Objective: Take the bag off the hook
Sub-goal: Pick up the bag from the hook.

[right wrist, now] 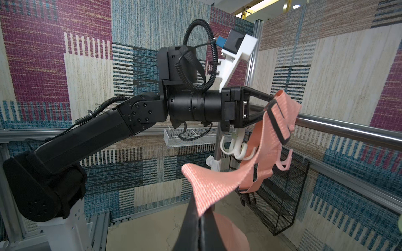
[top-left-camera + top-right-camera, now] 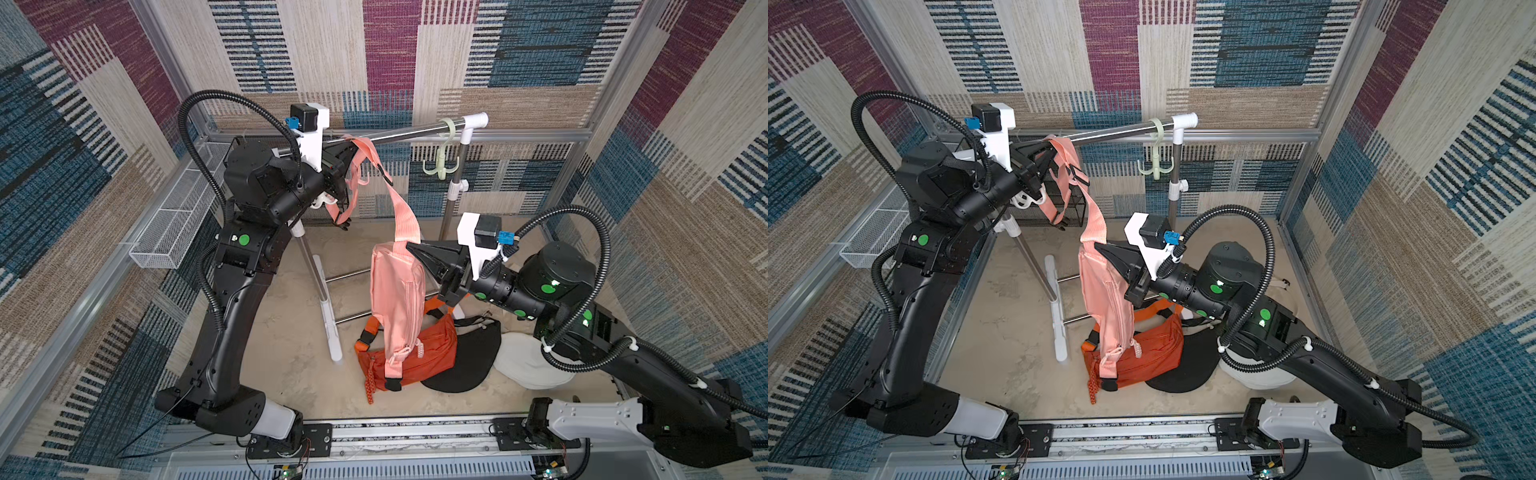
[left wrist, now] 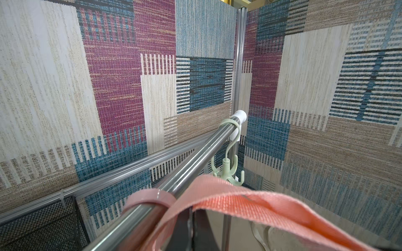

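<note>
Your pink bag [image 2: 397, 299] (zipped, webbing strap [image 2: 401, 212], black buckle [image 2: 387, 178]) hangs mid-air above orange bag [image 2: 436, 353]. Left tool [image 2: 352, 147] clamped on strap beside rail [image 2: 407, 134]; right tool [image 2: 410, 247] pinching strap at bag top.

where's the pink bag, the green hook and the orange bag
pink bag [image 2: 395, 293]: in a top view, on its zipped body
green hook [image 2: 440, 169]: in a top view, on its pronged lower end
orange bag [image 2: 435, 353]: in a top view, on its pouch
</note>
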{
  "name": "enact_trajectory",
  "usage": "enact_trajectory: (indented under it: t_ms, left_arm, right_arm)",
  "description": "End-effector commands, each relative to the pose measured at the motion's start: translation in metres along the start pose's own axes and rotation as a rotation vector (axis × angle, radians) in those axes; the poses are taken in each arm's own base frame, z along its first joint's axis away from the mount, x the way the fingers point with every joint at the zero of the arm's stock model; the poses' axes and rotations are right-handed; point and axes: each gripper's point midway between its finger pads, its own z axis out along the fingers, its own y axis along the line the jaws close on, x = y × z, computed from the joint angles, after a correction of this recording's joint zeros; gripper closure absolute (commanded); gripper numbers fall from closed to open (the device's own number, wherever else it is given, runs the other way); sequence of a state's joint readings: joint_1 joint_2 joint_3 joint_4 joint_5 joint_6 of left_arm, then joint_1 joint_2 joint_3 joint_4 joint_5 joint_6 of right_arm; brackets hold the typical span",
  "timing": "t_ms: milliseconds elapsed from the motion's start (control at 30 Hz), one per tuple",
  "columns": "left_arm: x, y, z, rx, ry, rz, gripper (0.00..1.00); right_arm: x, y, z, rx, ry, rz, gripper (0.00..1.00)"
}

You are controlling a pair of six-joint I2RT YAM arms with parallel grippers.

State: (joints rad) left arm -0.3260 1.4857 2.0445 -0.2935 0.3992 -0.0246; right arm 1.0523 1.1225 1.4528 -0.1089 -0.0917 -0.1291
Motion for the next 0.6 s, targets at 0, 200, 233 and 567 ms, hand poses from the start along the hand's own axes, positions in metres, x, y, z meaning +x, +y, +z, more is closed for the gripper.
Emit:
enact_trajectory:
  t_ms: [0, 200, 233, 567]
  left_arm:
    - [0.002, 0.005, 0.005, -0.016, 0.005, 0.047, 1.00]
    - [0.006, 0.013, 0.025, -0.012, -0.008, 0.056, 1.00]
    - [0.009, 0.013, 0.030, 0.000, -0.001, 0.048, 1.00]
    - [0.015, -0.041, 0.034, 0.296, 0.009, 0.011, 1.00]
  right_arm:
    - [-0.014, -0.007, -0.005, 0.044, -0.056, 0.002, 1.00]
    - [-0.016, -0.008, -0.007, 0.049, -0.061, -0.001, 1.00]
    - [-0.017, -0.009, -0.008, 0.053, -0.063, -0.001, 1.00]
    - [-0.020, -0.014, -0.022, 0.090, -0.089, 0.003, 1.00]
